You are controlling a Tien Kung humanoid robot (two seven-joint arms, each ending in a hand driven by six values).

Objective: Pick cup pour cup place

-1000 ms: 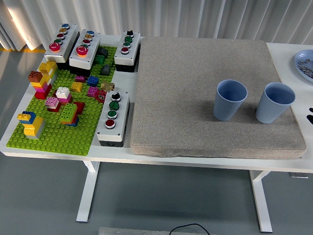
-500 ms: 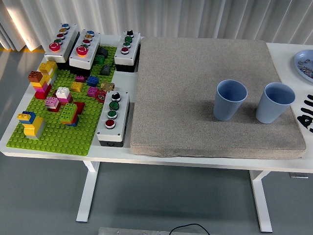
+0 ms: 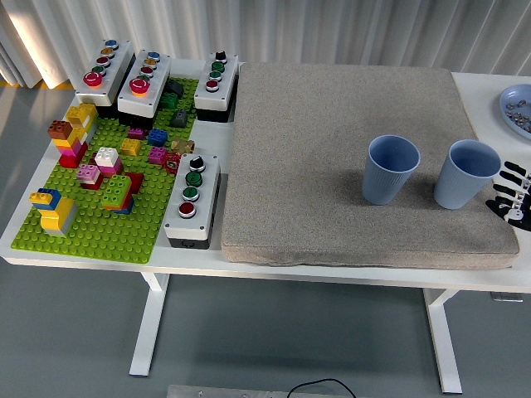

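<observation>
At the far left of the white table lies a bright green studded plastic baseplate carrying small stacks of coloured toy bricks. 3 grey push-button control boxes stand along its far edge, and a 4th grey button box sits at its right edge, just beside a large grey-brown fabric mat that covers the middle of the table. On the right part of this mat stand 2 upright ribbed pale-blue plastic cups, mouths up: the left blue cup and the right blue cup, near each other but apart. Just right of the right blue cup, at the picture's edge, the robot's black right hand comes in over the mat's corner with fingers spread and holding nothing, close to the cup but not gripping it. A pale-blue round plate with small items sits at the far right corner.
</observation>
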